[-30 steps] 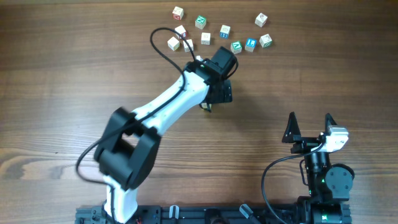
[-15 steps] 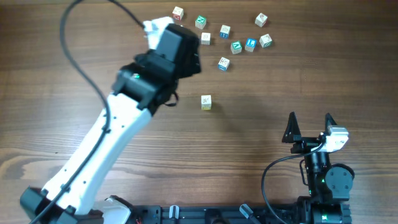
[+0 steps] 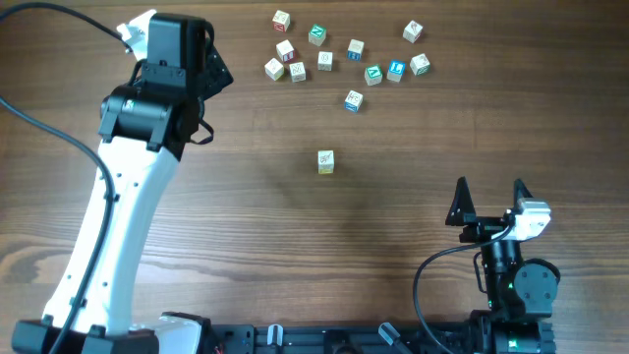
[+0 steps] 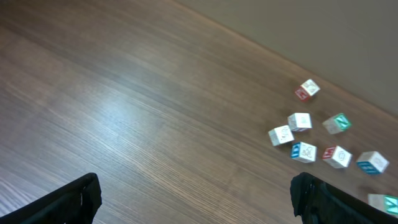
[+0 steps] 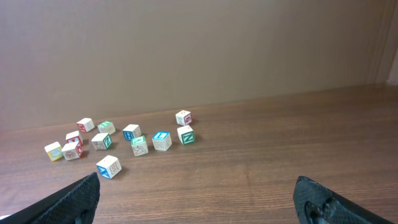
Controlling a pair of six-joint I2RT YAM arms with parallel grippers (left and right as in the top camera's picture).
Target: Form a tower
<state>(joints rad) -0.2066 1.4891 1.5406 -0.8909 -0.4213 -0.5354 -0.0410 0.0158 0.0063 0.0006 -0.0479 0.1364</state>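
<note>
Near-right corner of desk [image 3: 295, 256]: right gripper [image 3: 489, 187] parked, jaws spread wide, nothing between them. No hazard from there unless swung left across the middle.

Mid-desk, well apart from everything: tower [image 3: 325, 161], for now seemingly just one pale cube with a yellowish side face. Height not readable from straight above; only a sliver in the right wrist view. Judged barely begun.

Farther on: single blue-marked cube [image 3: 353, 99], between tower and the main scatter. Beyond, along the far edge right of centre: loose cubes [image 3: 324, 60], roughly a dozen, several nearly touching, some turned at odd angles.

Far edge, left of centre: left gripper [image 4: 194, 186] raised over bare wood, jaws fully released, empty. Scatter off to the right in its wrist view.

Risks, as judged:
- Pinching in the crowded patch: likely to shove a neighbour or lift a cube skewed.
- Skewed cube set down off-centre: overhang, then lean growing with every layer.
- Letting go too high, or withdrawing sideways: enough to knock a narrow stack over.
- Long carry from far edge to mid-desk: bulky left arm [image 3: 123, 216] sweeping the tower.
- Tower almost outside both wrist views: alignment blind until late in any approach.
</note>
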